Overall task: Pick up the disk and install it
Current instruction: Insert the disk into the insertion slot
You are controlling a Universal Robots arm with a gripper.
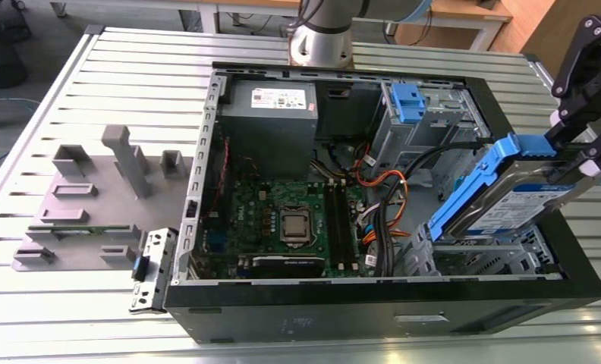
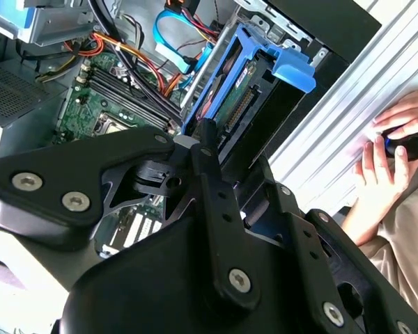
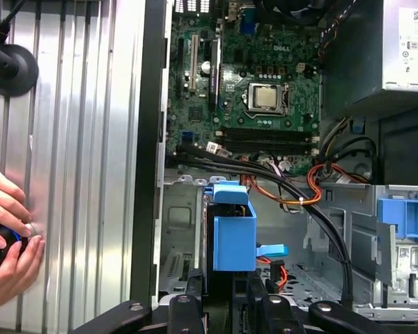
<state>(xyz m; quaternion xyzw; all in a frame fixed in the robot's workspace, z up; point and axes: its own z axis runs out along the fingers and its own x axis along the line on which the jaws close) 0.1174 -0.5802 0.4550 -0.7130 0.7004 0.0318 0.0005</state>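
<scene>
Exterior view shows your gripper point(image 1: 576, 155) clamped on the upper end of the disk point(image 1: 503, 205), so it's holding it tilted, lower end down inside the open computer case point(image 1: 382, 315) at the exterior view's right, beside the cables point(image 1: 382, 220).

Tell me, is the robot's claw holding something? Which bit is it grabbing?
Yes. The gripper is shut on the disk, gripping its raised end, so the disk hangs tilted over the open computer case.

Black pincer point(image 1: 576, 155), silver screws point(image 2: 28, 182), grey arm point(image 1: 321, 36)
</scene>
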